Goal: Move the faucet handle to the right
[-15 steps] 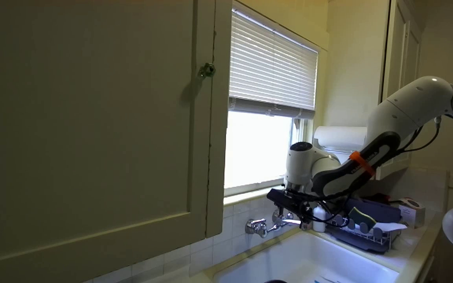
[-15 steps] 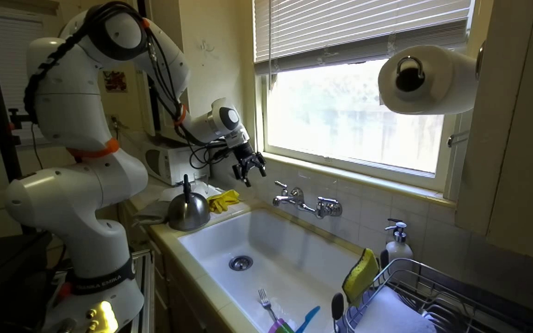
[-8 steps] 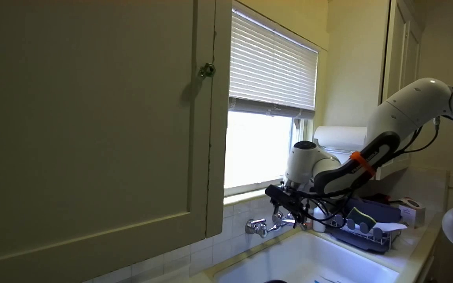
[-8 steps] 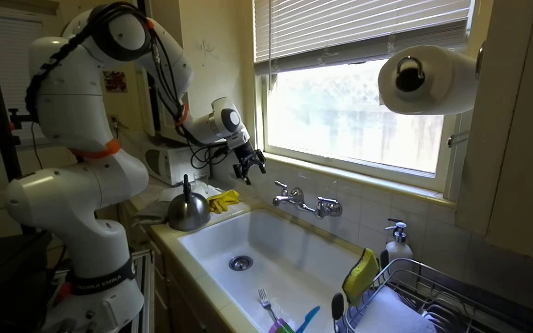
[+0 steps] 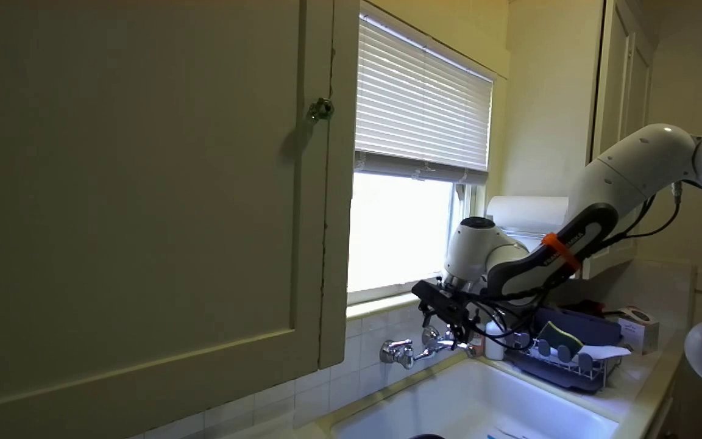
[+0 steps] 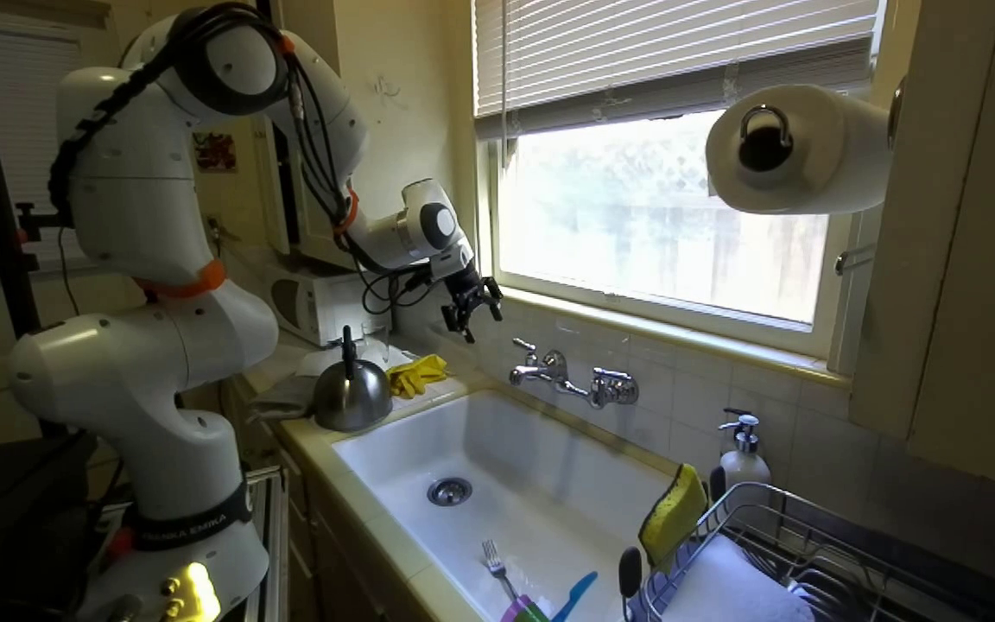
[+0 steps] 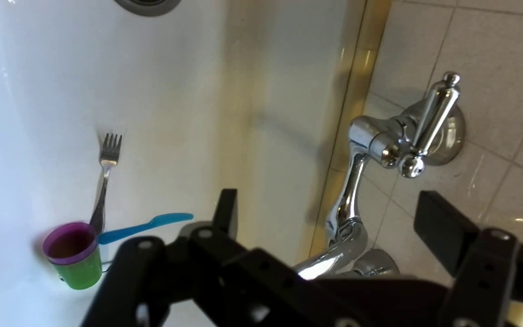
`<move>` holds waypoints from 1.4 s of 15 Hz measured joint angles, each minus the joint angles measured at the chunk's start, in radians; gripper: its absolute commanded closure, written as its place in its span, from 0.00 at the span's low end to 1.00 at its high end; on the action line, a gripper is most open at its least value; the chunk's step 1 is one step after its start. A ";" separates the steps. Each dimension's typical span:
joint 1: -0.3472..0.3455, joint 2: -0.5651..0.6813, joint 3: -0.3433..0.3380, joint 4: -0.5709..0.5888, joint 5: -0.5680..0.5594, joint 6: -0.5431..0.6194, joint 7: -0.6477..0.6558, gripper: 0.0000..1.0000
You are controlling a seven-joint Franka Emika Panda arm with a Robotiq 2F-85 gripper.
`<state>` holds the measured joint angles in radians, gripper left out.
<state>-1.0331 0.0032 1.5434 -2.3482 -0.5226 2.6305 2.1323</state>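
The faucet handle (image 7: 435, 116) is a chrome lever with ball ends beside the faucet body, close to the tiled wall. It also shows in both exterior views (image 5: 404, 345) (image 6: 526, 345). The chrome faucet pipe (image 7: 348, 195) runs from it along the wall. A second chrome handle (image 6: 610, 376) sits at the pipe's other end and is mostly hidden by my gripper in the wrist view. My gripper (image 7: 329, 204) is open and empty; in one exterior view (image 5: 446, 332) (image 6: 482, 326) it hangs apart from the faucet. In the wrist view the handle lies beyond my right fingertip.
The white sink (image 6: 541, 466) lies below with a fork (image 7: 107, 163), a blue knife (image 7: 145, 227) and a purple-green cup (image 7: 73, 254). A window sill (image 6: 662, 333) runs above the faucet. A kettle (image 6: 353, 397), yellow glove (image 6: 416, 375), soap bottle (image 6: 744, 466) and dish rack (image 6: 774, 505) stand around.
In the exterior views my arm has shifted slightly, the gripper moving a little right and up, with its fingers still open. The faucet and its handles have not moved.
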 measured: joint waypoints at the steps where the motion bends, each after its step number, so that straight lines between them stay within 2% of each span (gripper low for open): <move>1: 0.042 -0.005 -0.044 0.000 0.033 0.002 -0.025 0.00; 2: 0.119 -0.016 -0.125 0.002 0.095 0.003 -0.059 0.00; 3: 0.149 -0.018 -0.157 0.015 0.122 -0.010 -0.065 0.00; 5: 0.143 -0.003 -0.161 0.069 0.131 -0.073 -0.059 0.00; 9: 0.148 0.095 -0.186 0.232 0.129 -0.319 -0.082 0.00; 12: 0.220 0.192 -0.237 0.281 0.102 -0.441 -0.073 0.00; 15: 0.338 0.284 -0.308 0.271 0.037 -0.399 -0.024 0.00; 19: 0.474 0.360 -0.426 0.249 -0.101 -0.170 0.096 0.00; 20: 0.485 0.365 -0.437 0.249 -0.113 -0.154 0.106 0.00; 21: 0.518 0.356 -0.476 0.250 -0.066 -0.134 0.076 0.00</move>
<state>-0.5150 0.3590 1.0670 -2.0987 -0.5887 2.4960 2.2084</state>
